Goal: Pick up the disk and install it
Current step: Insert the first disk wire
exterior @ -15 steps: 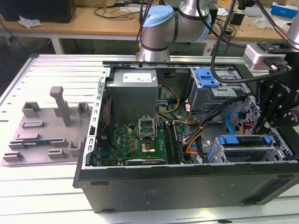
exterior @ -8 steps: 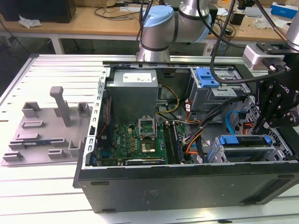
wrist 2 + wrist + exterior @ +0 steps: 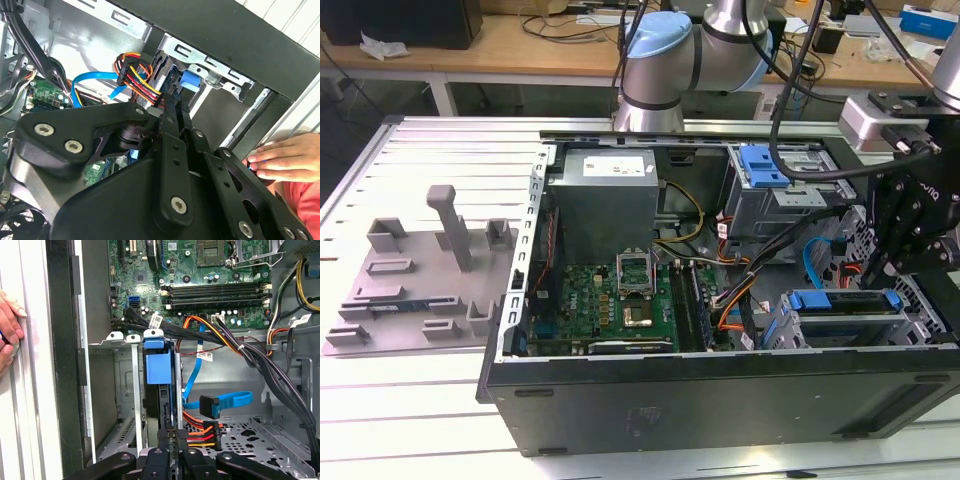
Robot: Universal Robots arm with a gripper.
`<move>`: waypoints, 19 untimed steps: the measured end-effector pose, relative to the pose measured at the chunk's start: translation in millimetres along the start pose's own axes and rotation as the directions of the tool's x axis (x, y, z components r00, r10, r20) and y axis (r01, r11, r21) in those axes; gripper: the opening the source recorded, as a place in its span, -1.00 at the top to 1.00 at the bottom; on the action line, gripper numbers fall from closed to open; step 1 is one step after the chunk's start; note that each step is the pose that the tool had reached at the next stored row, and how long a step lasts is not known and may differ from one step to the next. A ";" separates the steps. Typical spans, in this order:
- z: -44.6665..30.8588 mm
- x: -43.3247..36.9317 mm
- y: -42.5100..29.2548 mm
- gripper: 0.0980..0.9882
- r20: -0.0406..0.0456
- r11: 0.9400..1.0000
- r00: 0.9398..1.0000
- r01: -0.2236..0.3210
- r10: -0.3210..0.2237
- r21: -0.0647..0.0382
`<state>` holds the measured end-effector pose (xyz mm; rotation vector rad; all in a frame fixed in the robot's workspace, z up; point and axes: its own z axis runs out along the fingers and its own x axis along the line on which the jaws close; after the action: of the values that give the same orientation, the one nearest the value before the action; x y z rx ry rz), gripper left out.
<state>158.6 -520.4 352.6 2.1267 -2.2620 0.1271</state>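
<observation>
1. Evidently the work is running late in its course; the disk (image 3: 842, 312) is sitting edge-up in the drive cage (image 3: 790, 335) at the front corner of the open computer case (image 3: 720, 395), on the exterior view's right, rather than lying out on the table (image 3: 420, 400).

2. The gripper (image 3: 172, 452) is standing directly over the disk's near edge; in the first wrist view its black fingers (image 3: 159, 460) are looking drawn in narrow and close together at that edge, but whether they are actually pinching it or merely pressing it I cannot tell.

3. I am judging the picking up as done and the seating as nearly done; whether the disk is fully home and latched is not showing, and the blue data cable (image 3: 227, 402) and the orange-red-yellow power plug (image 3: 200, 435) are lying just beside it, apparently not yet joined.

4. The disk (image 3: 159, 390) is presenting itself as a thin dark slab standing between the cage's silver rails, framed by a bright blue carrier with a square blue tab at its top; its label is not facing the cameras.

5. A person's hand (image 3: 287, 157) is over the white slatted table beside the case, near the cage.
</observation>
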 end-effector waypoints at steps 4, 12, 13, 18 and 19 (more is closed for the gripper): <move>0.2 -0.2 0.1 0.85 0.000 1.000 1.000 -0.005 0.005 0.000; 0.0 -0.5 0.1 0.85 -0.002 1.000 1.000 -0.031 0.031 -0.002; 0.3 -0.5 0.0 0.85 -0.002 1.000 1.000 -0.031 0.031 -0.002; 0.4 -3.4 0.2 0.85 0.000 1.000 1.000 0.002 -0.002 0.000; 0.4 -3.4 0.3 0.85 0.000 1.000 1.000 0.006 -0.006 0.000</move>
<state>158.6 -517.0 351.9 2.1329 -2.2558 0.1278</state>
